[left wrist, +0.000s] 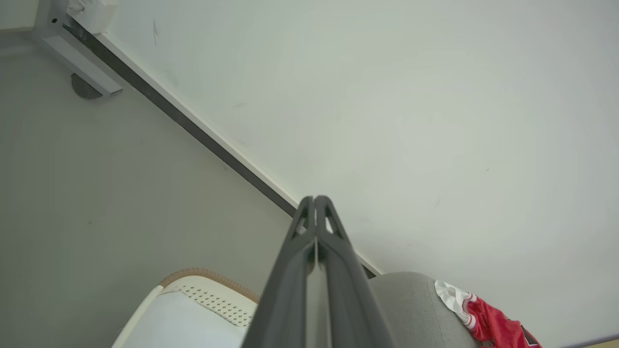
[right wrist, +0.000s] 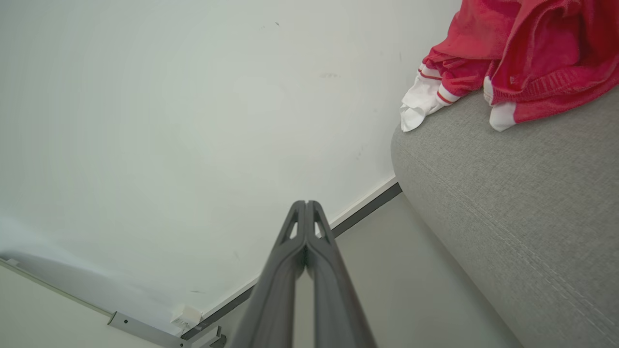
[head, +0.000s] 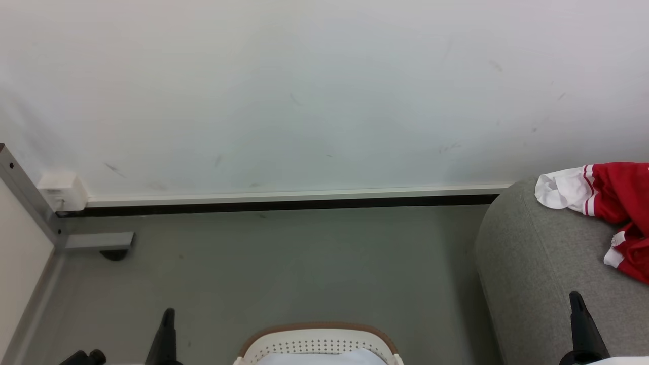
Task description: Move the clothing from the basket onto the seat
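The red top with white sleeve ends lies crumpled on the light-grey seat at the right edge of the head view; it also shows as clothing on the seat and as a red heap on the grey cushion. The cream basket with its brown rim stands at the bottom centre, holding a pale blue cloth. My left gripper is shut with nothing in it, left of the basket. My right gripper is shut and holds nothing, over the seat's front.
A white wall with a pale skirting and dark gap runs behind the grey floor. A grey metal bracket and a white box sit at the left corner.
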